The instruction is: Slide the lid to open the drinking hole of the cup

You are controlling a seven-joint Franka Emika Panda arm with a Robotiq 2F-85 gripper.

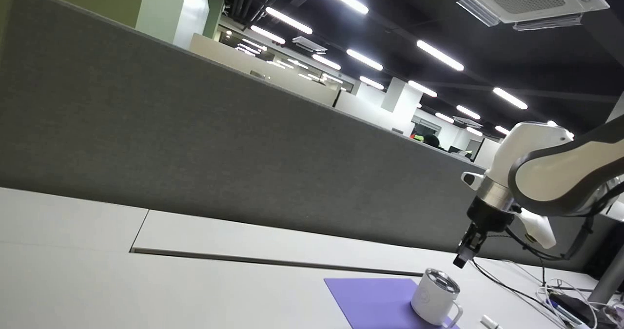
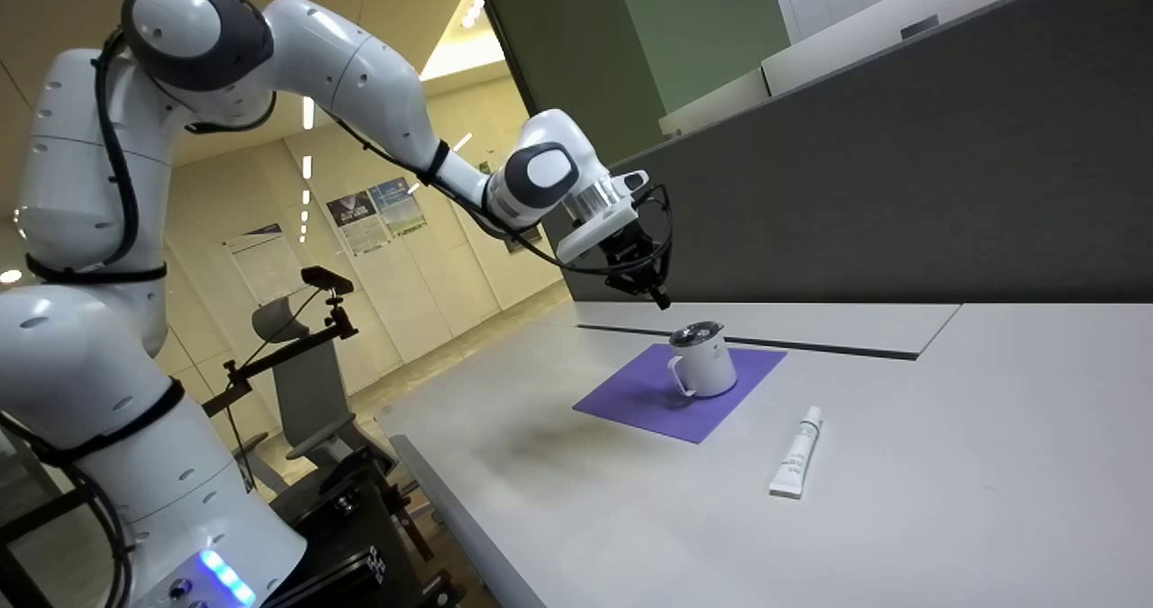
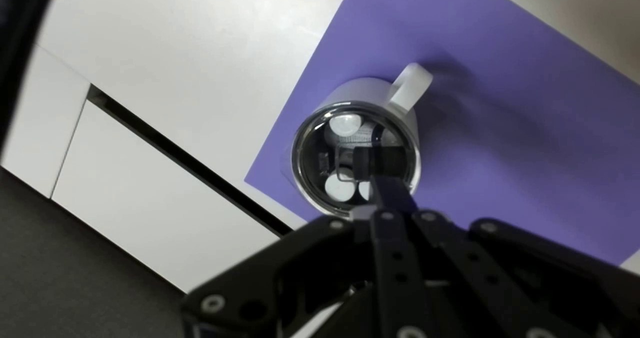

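The cup (image 1: 434,303) is white, with a faint round emblem (image 1: 424,296) in an exterior view. Its lid (image 3: 345,153) looks dark, with a silver-coloured rim (image 3: 296,160). The mat (image 2: 644,401) is of one plain purple. The gripper (image 1: 462,258) is mostly black, the tabletop (image 2: 955,473) is whitish, the partition (image 2: 901,194) is dark grey, and the tube (image 2: 796,460) is white.

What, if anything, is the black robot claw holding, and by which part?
Nothing is held: the black two-fingered gripper is shut, hanging clear above the shiny round lid of the white, handled, cylindrical cup.
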